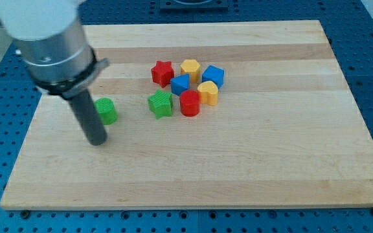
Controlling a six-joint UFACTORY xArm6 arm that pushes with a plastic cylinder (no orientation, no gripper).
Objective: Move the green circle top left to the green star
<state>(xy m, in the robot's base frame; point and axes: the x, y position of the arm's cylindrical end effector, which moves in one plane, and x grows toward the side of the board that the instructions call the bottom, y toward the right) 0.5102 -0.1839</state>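
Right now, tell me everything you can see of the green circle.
The green circle is a small, squat cylinder of matte green, plastic-looking, standing flat on the wooden board in its left half. It sits apart from the cluster, with a gap to the green star on the view's right. My tip is just below-left of it, the rod partly overlapping its left edge; contact cannot be told.
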